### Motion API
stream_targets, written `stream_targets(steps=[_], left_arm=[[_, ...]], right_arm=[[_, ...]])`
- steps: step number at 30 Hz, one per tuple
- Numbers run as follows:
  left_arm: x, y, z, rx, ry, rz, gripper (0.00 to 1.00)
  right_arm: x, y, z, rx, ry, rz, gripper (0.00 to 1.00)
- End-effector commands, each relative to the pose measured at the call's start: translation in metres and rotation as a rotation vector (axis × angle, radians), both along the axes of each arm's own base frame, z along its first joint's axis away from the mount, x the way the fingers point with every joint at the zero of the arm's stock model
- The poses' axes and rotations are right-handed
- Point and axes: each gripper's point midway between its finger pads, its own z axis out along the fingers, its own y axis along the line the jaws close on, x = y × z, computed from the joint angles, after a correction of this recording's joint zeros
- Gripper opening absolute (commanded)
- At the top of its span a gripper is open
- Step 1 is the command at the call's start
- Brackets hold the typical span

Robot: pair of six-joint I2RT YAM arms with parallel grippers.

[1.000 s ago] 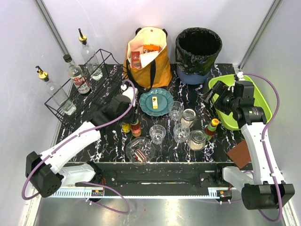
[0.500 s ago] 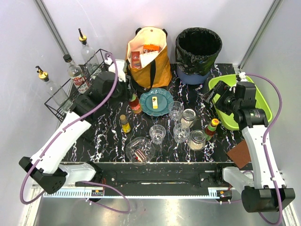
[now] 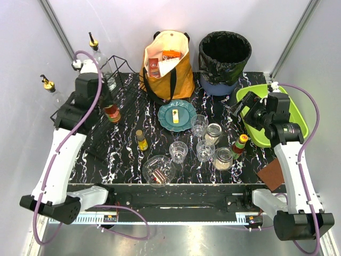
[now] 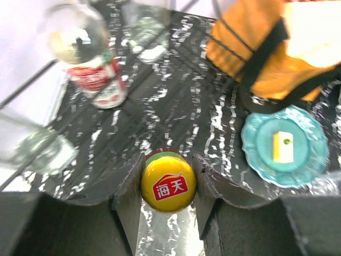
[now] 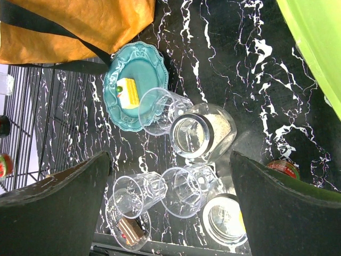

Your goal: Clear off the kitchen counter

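Note:
The kitchen counter (image 3: 128,154) is black with white veins. My left gripper (image 3: 108,106) hangs over the black wire rack (image 3: 120,88), shut on a red-labelled sauce bottle (image 3: 112,114). In the left wrist view the bottle's yellow cap (image 4: 168,184) sits tight between both fingers of that gripper (image 4: 168,163). My right gripper (image 3: 240,109) hovers open beside the lime-green tray (image 3: 292,114), holding nothing. Below its spread fingers (image 5: 53,208) lie clear glasses (image 5: 184,192) and a lidded jar (image 5: 200,133).
On the counter stand a teal plate with cake (image 3: 176,114), three glasses, two jars (image 3: 223,158), a hot-sauce bottle (image 3: 239,145), a small yellow-capped bottle (image 3: 141,140) and a glass bowl (image 3: 158,170). An orange tote (image 3: 168,64) and a black bin (image 3: 224,56) stand behind.
My left arm has lifted the sauce bottle from the counter's middle and swung it back and left, over the wire rack. The right arm has barely moved.

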Motion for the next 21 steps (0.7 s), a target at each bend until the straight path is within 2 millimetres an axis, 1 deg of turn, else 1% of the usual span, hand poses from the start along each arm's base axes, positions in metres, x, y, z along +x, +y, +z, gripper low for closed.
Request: stream_targets(steps=[1, 2, 5, 9, 13, 17, 20, 21], left_arm=[[-0.019, 0.056, 0.055, -0.013, -0.199, 0.202, 0.00], [-0.023, 0.064, 0.056, -0.012, -0.205, 0.227, 0.00], [-0.026, 0.079, 0.056, -0.012, -0.208, 0.272, 0.00], [-0.027, 0.096, 0.046, 0.002, -0.181, 0.338, 0.00], [-0.024, 0.103, 0.035, -0.017, -0.163, 0.347, 0.00], [-0.021, 0.112, 0.017, -0.010, -0.128, 0.372, 0.00], [-0.019, 0.114, 0.005, -0.006, -0.109, 0.379, 0.00], [-0.019, 0.121, 0.002, -0.004, -0.103, 0.402, 0.00]], right_arm=[[0.006, 0.000, 0.011, 0.000, -0.024, -0.001, 0.99], [0.006, 0.001, 0.011, -0.001, -0.022, 0.002, 0.99], [0.008, 0.002, 0.010, -0.001, -0.017, 0.012, 0.99], [0.011, 0.003, 0.010, -0.004, -0.015, 0.025, 0.99], [0.013, 0.004, 0.012, -0.007, -0.019, 0.032, 0.99], [0.013, 0.004, 0.013, -0.010, -0.021, 0.038, 0.99], [0.013, 0.004, 0.010, -0.009, -0.013, 0.039, 0.99], [0.012, 0.005, 0.010, -0.008, -0.014, 0.040, 0.99]])
